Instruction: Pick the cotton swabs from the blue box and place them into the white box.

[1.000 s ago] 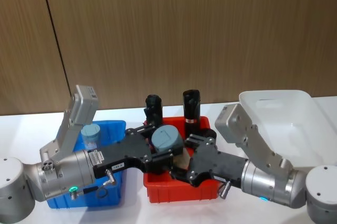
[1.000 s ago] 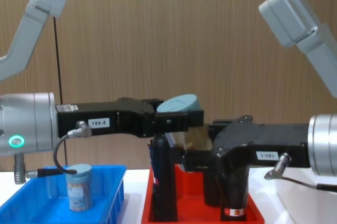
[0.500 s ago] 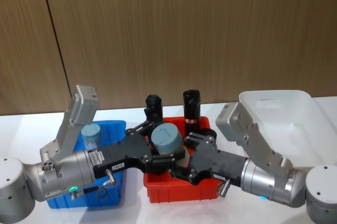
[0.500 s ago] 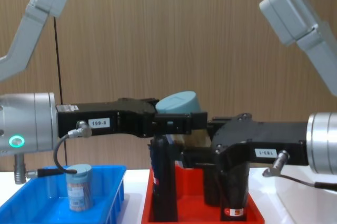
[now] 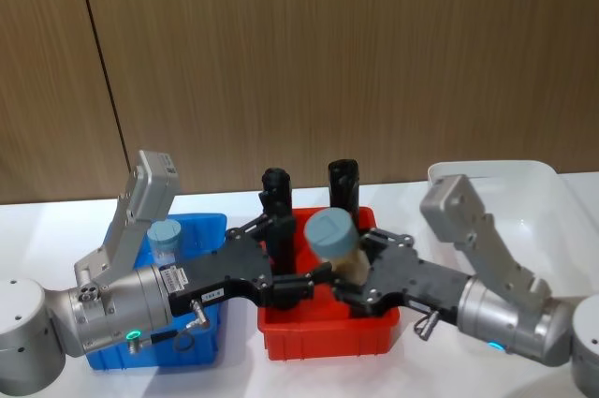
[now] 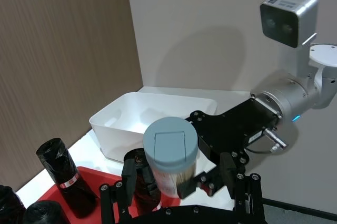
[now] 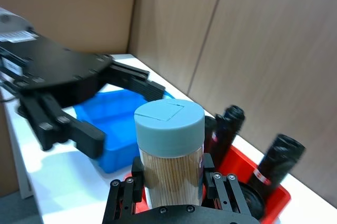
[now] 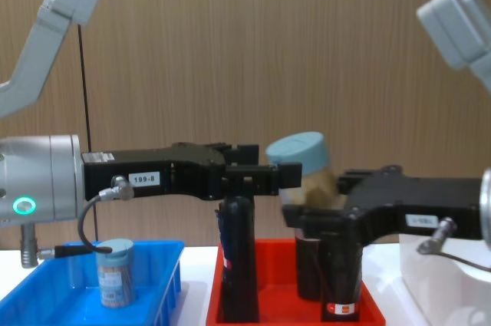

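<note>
blue box (image 5: 201,223): one swab jar (image 8: 115,272) stood upright inside | left gripper (image 5: 295,250), arm tagged "189-8" (image 8: 144,179): fingers spread wide, empty, over red tray (image 5: 328,342) | right gripper (image 7: 172,176): clamped on second swab jar (image 5: 333,234), upright above black cylinders (image 8: 239,265) | white box (image 5: 562,220): far right
</note>
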`<state>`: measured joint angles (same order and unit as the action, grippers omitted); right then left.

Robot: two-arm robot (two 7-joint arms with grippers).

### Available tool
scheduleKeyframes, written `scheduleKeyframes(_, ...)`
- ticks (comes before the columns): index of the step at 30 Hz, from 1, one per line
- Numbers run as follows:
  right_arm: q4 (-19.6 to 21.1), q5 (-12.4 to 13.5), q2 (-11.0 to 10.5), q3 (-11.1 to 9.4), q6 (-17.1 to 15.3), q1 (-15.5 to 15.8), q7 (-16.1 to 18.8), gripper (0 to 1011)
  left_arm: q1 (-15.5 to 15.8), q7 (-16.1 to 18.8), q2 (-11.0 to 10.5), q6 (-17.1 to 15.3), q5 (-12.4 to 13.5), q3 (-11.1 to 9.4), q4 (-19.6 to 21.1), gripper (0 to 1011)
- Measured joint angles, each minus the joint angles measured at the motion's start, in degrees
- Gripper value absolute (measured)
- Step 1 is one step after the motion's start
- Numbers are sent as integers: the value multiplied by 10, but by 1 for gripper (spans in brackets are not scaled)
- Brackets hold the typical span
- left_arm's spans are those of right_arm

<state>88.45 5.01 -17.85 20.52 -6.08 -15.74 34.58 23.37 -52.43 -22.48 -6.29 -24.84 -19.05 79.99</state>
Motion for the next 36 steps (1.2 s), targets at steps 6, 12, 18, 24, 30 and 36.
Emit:
scheduleKeyframes(6,-13,12,-14,-13,6,2,-15,641,0,0,0,0,0,0,0,1004)
scheduleKeyframes(12,-32,24,-27,-29,13,3,-33,641,0,0,0,0,0,0,0,1004)
scheduleKeyframes(18,-47,40,-41,-46,19,0,-52,641,0,0,0,0,0,0,0,1004)
scheduleKeyframes(24,-58,53,-53,-62,22,-4,-68,641,0,0,0,0,0,0,0,1004)
scheduleKeyframes(30,-75,64,-60,-75,19,-12,-85,641,0,0,0,0,0,0,0,1004)
scheduleKeyframes(36,-96,71,-61,-82,9,-24,-98,641,0,0,0,0,0,0,0,1004)
